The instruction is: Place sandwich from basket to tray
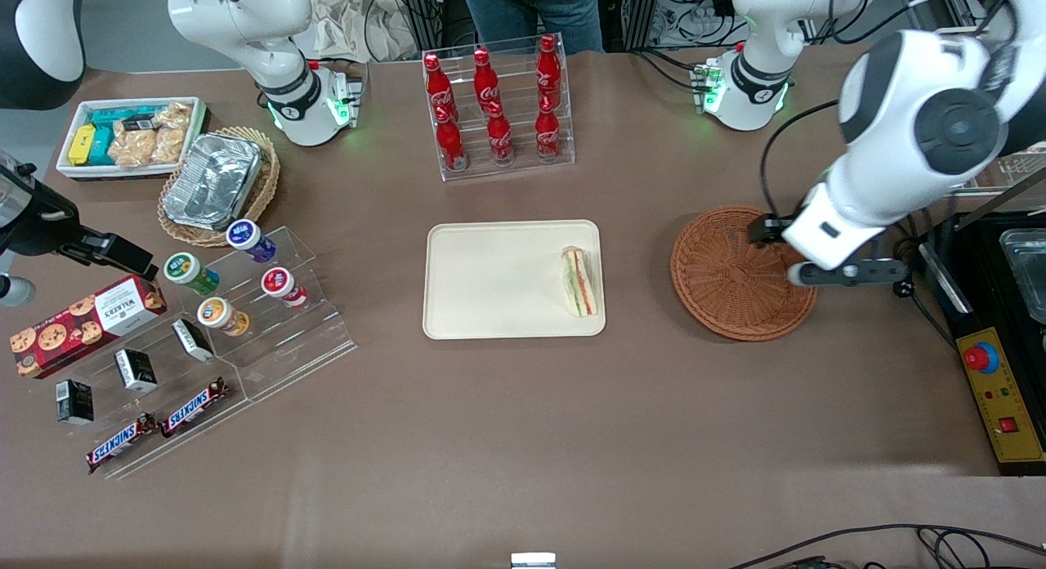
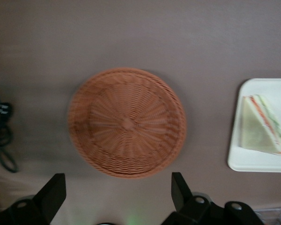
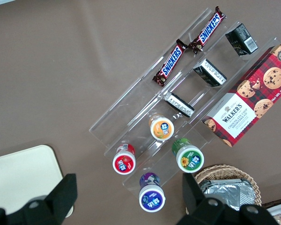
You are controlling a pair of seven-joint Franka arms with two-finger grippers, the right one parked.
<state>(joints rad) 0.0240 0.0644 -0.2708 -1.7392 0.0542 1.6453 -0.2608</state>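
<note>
Gripper (image 2: 117,194): fingers spread wide, nothing between them; it hangs above the basket's edge toward the working arm's end of the table.
Basket (image 1: 723,279): bowl bare, open from above.
Basket-to-tray strip: bare brown table, unobstructed.
Tray (image 1: 498,279): most of the surface free; sandwich (image 1: 578,281) lies along the edge nearest the basket.
Bottle rack (image 1: 497,107): tall, stands farther from the front camera than the tray, well apart.
Table nearer the front camera than the tray: open.

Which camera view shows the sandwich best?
The front view: the whole sandwich lies unobstructed on the tray. The left wrist view, where the open claw hovers above the basket, shows it blurred. The right wrist view misses it.
</note>
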